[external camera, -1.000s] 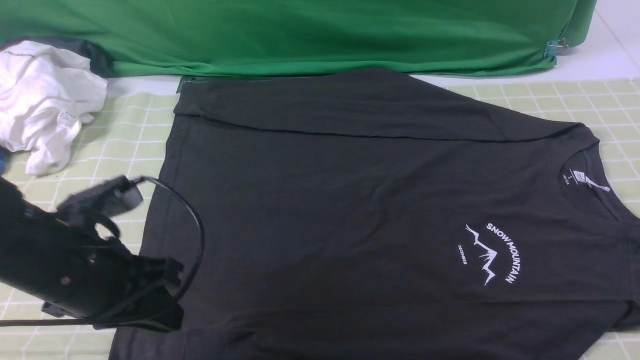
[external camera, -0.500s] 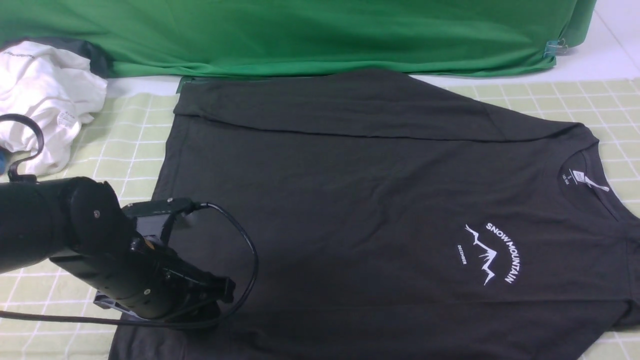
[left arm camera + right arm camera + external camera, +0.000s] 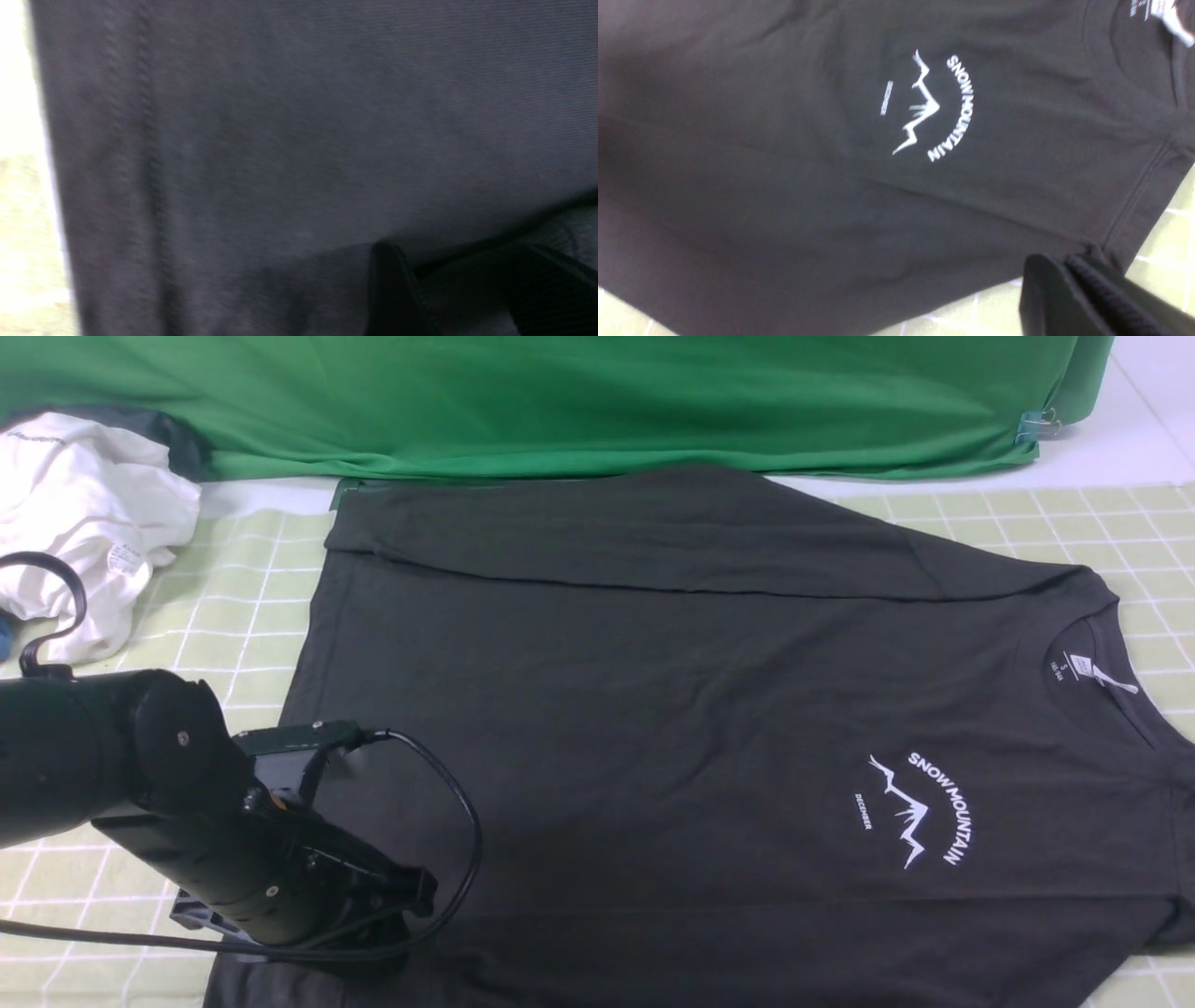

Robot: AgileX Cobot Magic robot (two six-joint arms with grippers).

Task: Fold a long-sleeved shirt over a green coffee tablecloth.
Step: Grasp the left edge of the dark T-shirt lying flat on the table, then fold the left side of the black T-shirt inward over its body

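Pale yellow-green and crossed with thin white lines, the green coffee tablecloth [image 3: 243, 607] runs under everything and out past both grippers. Far beyond them hangs a plain deep-green fabric [image 3: 560, 401]. The long-sleeved shirt [image 3: 653, 709] lies flat and face up on the tablecloth, reaching from the left gripper [image 3: 462, 280] away towards the right arm's side, collar at that end. A crumpled white garment [image 3: 84, 523] sits well behind the left gripper, off the shirt.

The left gripper is low over the shirt's near hem corner. Its two fingers stand apart in the wrist view, with dark knit showing in the gap, so I read it as released and holding nothing. The right gripper [image 3: 1064, 266] appears only in its own camera, raised well above the shirt's near shoulder seam, pads pressed together and empty.

Smaller marks: the SNOW MOUNTAIN print [image 3: 920, 807] and the white neck label [image 3: 1083, 665].

The far sleeve looks turned in along the far edge, but the near sleeve is not folded in yet. The near sleeve and the body folds seem to be what is left.
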